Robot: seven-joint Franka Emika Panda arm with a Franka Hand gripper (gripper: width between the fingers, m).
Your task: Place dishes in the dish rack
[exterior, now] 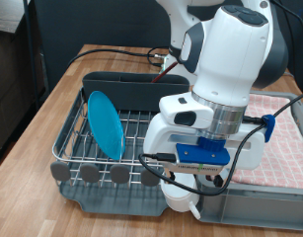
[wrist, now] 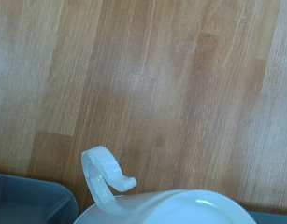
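Plate (exterior: pixel 105 123) already stands upright in the rack (exterior: pixel 82 148) at left of the exterior view; the gripper (exterior: pixel 195 183) sits low at bottom centre with the white mug (exterior: pixel 181 200) right under it, and the fingers are apart, not clamped on it. Wrist view shows the mug (wrist: pixel 166 205) rim and handle at the frame's bottom, over the wooden table (wrist: pixel 152 84). Risk: an off-centre grip could let the mug slip or tip, or its handle could snag the rack's wires; no spoon visible.
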